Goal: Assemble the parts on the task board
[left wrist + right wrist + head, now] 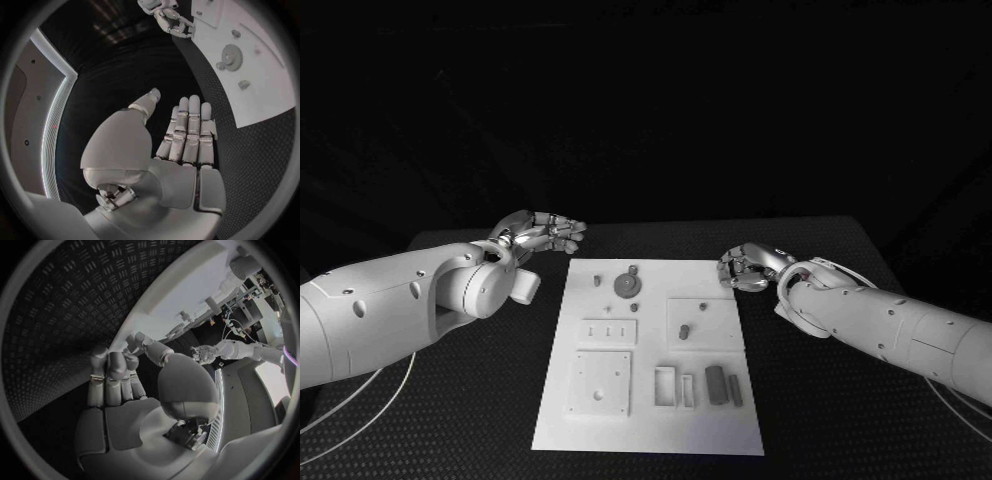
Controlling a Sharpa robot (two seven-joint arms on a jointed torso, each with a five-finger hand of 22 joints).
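Head view: silver left hand (542,234) and silver right hand (756,268), both partly open and holding nothing, flank the white rectangular task board (653,350) bearing small grey parts (717,384).

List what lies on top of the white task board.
On the white task board: a round grey disc part, two dark upright bars, pale plates and small pegs. Nothing covers it; its underside is hidden.

A black table (473,420) lies under everything, its top covered in a fine raised tread pattern (seen most clearly in the right wrist view (56,305)). Thin pale cables (358,410) curve over the table near its front left corner.
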